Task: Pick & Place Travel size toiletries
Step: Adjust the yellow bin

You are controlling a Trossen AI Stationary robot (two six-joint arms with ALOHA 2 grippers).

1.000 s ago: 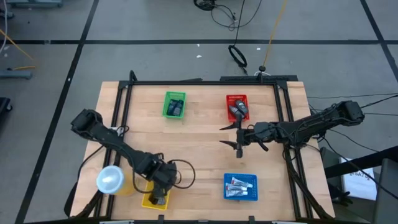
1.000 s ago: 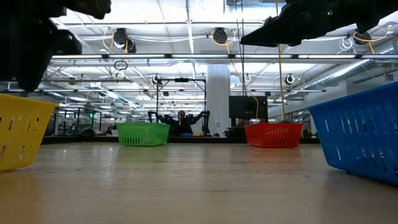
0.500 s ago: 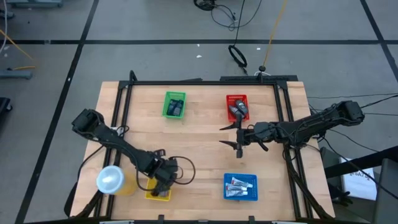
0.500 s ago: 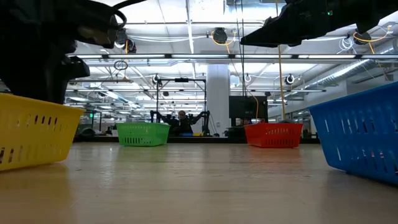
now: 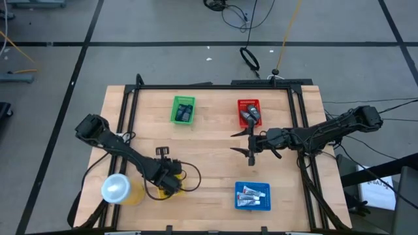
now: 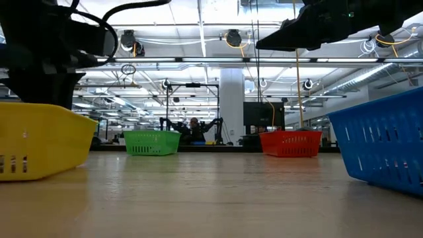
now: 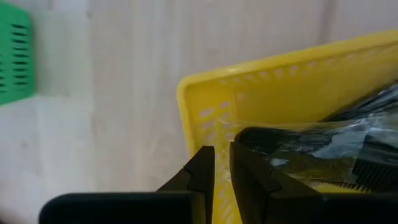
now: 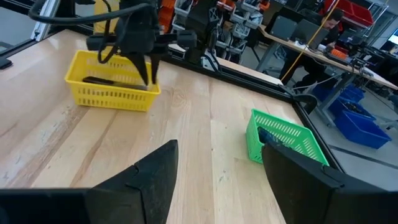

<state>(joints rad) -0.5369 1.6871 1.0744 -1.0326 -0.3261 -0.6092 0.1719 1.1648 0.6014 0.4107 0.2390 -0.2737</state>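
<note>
At table front, left gripper [image 7: 221, 165] is clamped on yellow basket [image 7: 298, 78] wall — seemingly to drag it — toiletries [image 7: 336, 140] lying inside, while right gripper [image 5: 250, 143] waits mid-table, fingers apart.

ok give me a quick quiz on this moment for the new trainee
1. True or false: the right gripper is holding a tube.
2. Which basket's wall sits between the fingers of the left gripper? A) green B) yellow C) red
3. Fill in: the white tubes lie in the ___ basket.

Key:
1. False. Its fingers are spread open over bare wood at mid-table, with nothing between them.
2. B. The fingers are closed on the wall of the yellow basket.
3. Blue: they are in the blue basket near the table's front edge.
</note>
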